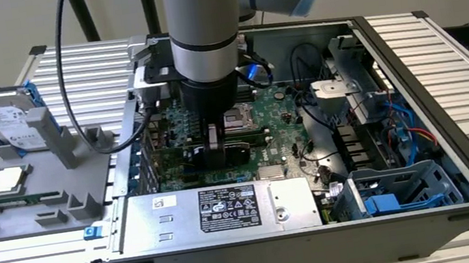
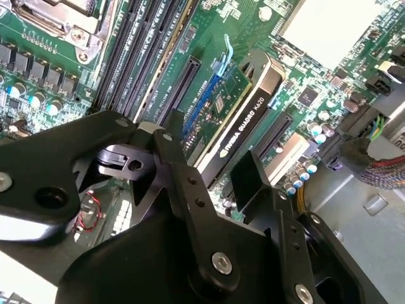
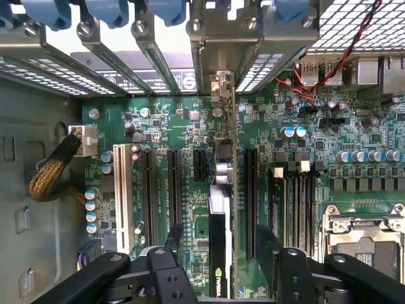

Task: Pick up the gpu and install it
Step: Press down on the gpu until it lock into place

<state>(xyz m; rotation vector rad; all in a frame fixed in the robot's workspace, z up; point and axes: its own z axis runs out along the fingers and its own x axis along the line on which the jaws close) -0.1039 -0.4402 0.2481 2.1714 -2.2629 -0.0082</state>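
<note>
- The gpu [image 3: 218, 253] stands on edge in a slot of the motherboard [image 3: 354, 126], inside the computer case [image 1: 459, 162]
- The end effector [image 3: 218, 244] hangs over the card, fingers [image 3: 172, 237] spread apart on either side, gripping nothing

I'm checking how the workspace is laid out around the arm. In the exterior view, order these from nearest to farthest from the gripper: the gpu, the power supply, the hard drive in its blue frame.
1. The gpu: on the motherboard, right at the gripper.
2. The power supply: silver box along the case's near wall.
3. The hard drive: outside the case, standing on the grey holder at the exterior view's left.
</note>
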